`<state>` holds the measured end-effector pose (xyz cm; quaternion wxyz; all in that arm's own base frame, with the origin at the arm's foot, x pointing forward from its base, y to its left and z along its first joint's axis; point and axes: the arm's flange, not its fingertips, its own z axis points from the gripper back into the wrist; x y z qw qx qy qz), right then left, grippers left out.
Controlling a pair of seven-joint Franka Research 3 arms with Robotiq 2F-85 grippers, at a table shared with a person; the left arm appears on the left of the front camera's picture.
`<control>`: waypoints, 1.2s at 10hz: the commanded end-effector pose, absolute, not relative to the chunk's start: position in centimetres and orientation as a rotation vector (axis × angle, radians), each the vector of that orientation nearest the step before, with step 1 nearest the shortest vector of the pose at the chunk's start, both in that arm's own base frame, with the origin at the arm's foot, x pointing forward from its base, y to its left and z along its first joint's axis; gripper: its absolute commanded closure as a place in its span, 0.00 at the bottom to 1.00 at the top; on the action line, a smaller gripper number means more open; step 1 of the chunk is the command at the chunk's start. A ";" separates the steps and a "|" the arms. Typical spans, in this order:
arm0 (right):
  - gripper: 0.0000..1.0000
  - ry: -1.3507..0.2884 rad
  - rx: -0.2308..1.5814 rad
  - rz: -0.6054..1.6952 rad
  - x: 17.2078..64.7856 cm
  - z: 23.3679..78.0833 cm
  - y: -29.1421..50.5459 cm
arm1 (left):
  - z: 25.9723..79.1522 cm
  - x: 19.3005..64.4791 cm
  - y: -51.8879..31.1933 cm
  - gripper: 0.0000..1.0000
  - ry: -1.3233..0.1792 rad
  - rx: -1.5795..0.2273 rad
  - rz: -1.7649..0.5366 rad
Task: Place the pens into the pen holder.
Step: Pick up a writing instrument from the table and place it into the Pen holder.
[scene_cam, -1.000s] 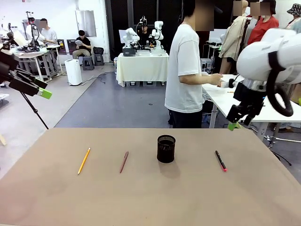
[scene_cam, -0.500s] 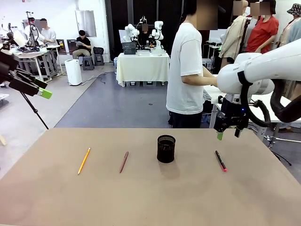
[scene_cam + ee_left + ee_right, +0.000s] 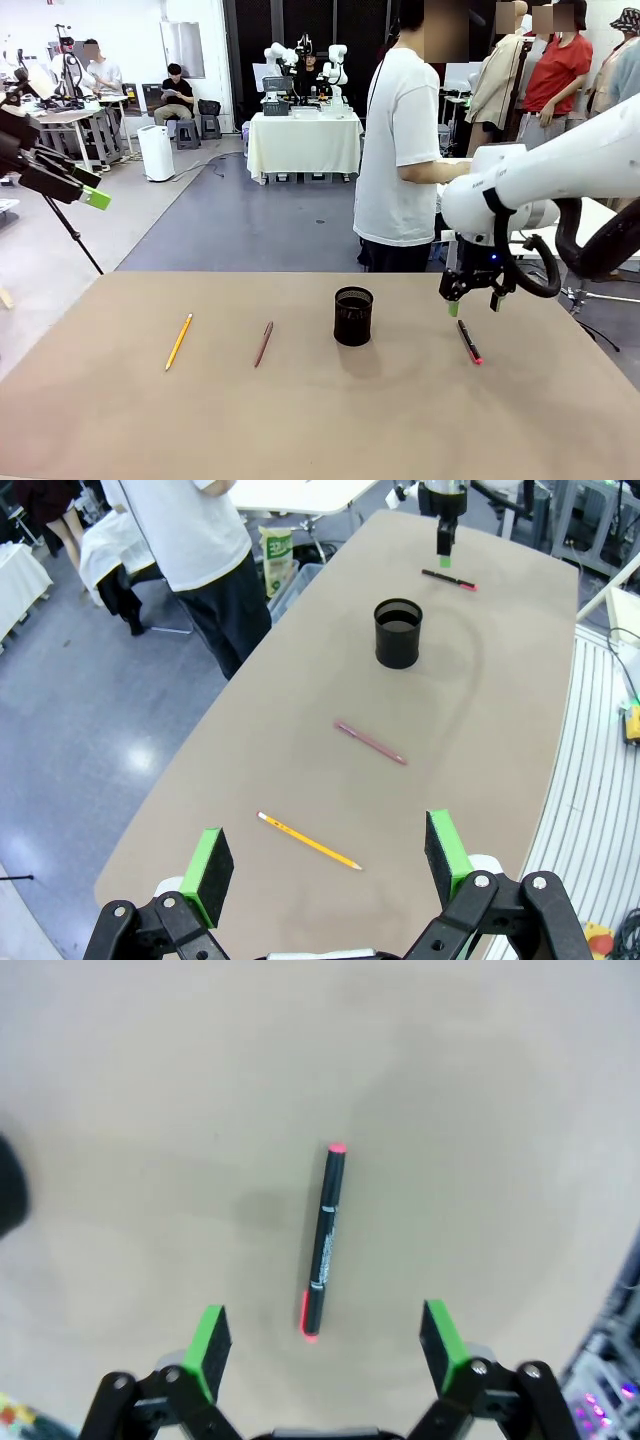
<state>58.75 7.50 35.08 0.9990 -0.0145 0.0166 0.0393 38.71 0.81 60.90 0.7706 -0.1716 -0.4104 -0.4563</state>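
Note:
A black mesh pen holder point(image 3: 353, 316) stands upright mid-table, also in the left wrist view point(image 3: 398, 633). Three pens lie flat on the table. A yellow pencil point(image 3: 179, 341) point(image 3: 309, 840) is at the left, a reddish-brown one point(image 3: 263, 343) point(image 3: 371, 742) lies between it and the holder, and a black pen with red ends point(image 3: 469, 341) point(image 3: 324, 1242) point(image 3: 449, 579) lies right of the holder. My right gripper point(image 3: 472, 303) point(image 3: 325, 1345) hovers open just above the black pen, which lies between its fingers' line. My left gripper point(image 3: 85, 190) point(image 3: 330, 860) is open, raised off the table's left side.
The tan table point(image 3: 320, 420) has free room in front. A person in a white shirt point(image 3: 400, 150) stands beyond the far edge, facing away to the right. Other tables and people are farther back.
My right arm has swung in from the right and come down toward the black pen, its gripper still open. The left arm and the pens have not moved.

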 end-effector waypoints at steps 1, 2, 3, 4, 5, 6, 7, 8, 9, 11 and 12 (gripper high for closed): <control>0.00 -0.042 -0.093 0.020 57.8 33.5 8.9 | 60.9 38.8 0.8 0.00 -0.903 -0.379 -1.006; 0.00 -0.075 -0.084 0.014 57.4 32.6 9.2 | 60.9 38.8 0.8 0.00 -0.903 -0.379 -1.006; 0.00 -0.107 -0.061 -0.010 57.3 31.9 9.0 | 60.9 38.8 0.8 0.00 -0.903 -0.379 -1.006; 0.00 -0.102 -0.057 -0.038 57.1 31.4 8.6 | 60.9 38.8 0.8 0.00 -0.903 -0.379 -1.006; 0.00 -0.096 -0.059 -0.070 57.0 31.5 8.2 | 60.9 38.8 0.8 0.00 -0.903 -0.379 -1.006; 0.00 -0.072 -0.035 0.011 57.6 31.9 8.9 | 60.9 38.8 0.8 0.00 -0.903 -0.379 -1.006; 0.00 -0.072 -0.035 0.011 57.6 31.9 8.9 | 60.9 38.8 0.8 0.00 -0.903 -0.379 -1.006; 0.00 -0.072 -0.035 0.011 57.6 31.9 8.9 | 60.9 38.8 0.8 0.00 -0.903 -0.379 -1.006; 0.00 -0.075 -0.033 -0.010 57.4 31.4 8.6 | 60.9 38.8 0.8 0.00 -0.903 -0.379 -1.006; 0.00 -0.063 -0.019 -0.073 59.3 30.9 7.0 | 60.9 38.8 0.8 0.00 -0.903 -0.379 -1.006; 0.00 -0.062 -0.017 -0.092 59.9 30.4 6.5 | 60.9 38.8 0.8 0.00 -0.903 -0.379 -1.006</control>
